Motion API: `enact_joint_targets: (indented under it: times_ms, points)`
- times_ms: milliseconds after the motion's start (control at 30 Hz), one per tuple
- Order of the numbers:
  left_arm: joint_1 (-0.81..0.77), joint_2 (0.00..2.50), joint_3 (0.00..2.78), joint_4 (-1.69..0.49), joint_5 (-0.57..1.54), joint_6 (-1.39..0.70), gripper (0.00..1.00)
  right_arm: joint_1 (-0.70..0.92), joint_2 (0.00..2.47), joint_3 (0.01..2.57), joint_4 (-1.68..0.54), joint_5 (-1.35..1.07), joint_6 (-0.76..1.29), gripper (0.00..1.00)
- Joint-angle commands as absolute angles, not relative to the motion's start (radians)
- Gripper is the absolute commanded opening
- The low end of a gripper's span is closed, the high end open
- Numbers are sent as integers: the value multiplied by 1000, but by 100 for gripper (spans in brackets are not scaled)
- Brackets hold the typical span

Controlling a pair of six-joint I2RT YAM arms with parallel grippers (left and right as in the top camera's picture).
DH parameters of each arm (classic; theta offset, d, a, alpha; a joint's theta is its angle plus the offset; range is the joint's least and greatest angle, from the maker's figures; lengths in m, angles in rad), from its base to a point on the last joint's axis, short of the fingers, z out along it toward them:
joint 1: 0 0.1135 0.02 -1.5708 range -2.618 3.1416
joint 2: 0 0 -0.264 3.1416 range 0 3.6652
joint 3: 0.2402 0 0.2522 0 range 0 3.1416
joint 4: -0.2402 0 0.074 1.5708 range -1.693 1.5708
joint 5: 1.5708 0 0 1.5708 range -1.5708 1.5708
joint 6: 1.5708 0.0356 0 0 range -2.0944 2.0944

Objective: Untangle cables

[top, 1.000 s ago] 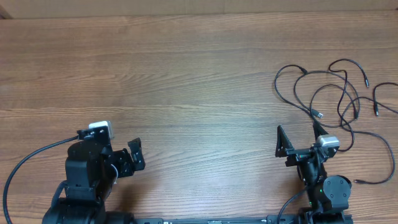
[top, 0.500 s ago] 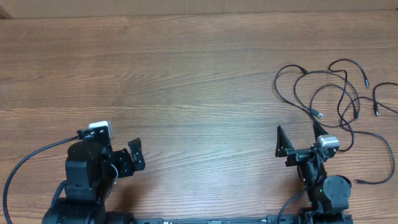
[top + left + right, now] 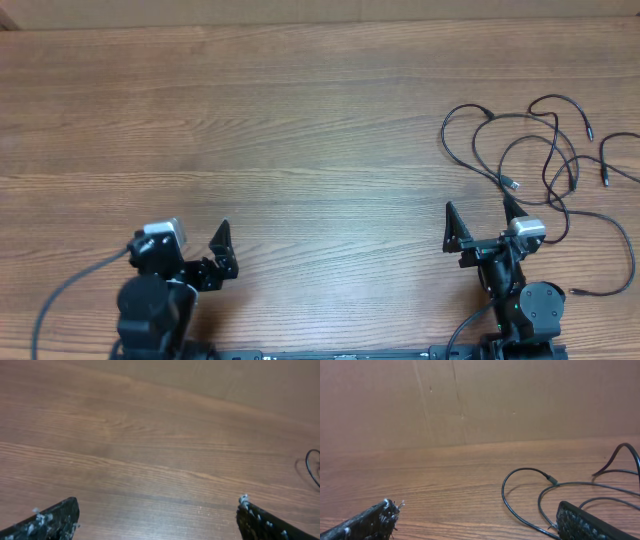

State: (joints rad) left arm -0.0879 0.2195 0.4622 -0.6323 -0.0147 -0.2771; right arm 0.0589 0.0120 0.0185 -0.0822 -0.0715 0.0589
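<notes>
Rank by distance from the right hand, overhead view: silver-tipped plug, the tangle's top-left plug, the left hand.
1. Silver-tipped plug, just ahead-right of the right hand.
2. Top-left plug, farther ahead.
3. Left hand, far across on the left side.

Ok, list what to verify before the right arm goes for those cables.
1. Right gripper open and empty: ok.
2. Left gripper open and empty: ok.
3. Cables in view, lying on the table: ok.
4. Bare wood between the right gripper and the nearest loop: not ok, no clear gap in view.
5. Cables separated: not ok, several loops cross one another.
6. Which cable lies on top at each crossing: cannot tell.
</notes>
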Motion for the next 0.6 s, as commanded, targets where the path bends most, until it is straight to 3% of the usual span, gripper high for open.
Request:
enact_joint_targets:
  times_ms: [0,167,367,567]
  points:
    - [-85,70,303,-480,4,-258,100,57,3,8,-78,-72,55,100]
    - [-83,10,165,-212,-7,-227,100,57,3,8,-78,-72,55,100]
    - [-83,3,1,130,2,-22,100,57,3,8,-78,-72,55,100]
    - [-83,9,6,-76,1,-22,99,57,3,8,-78,-72,55,100]
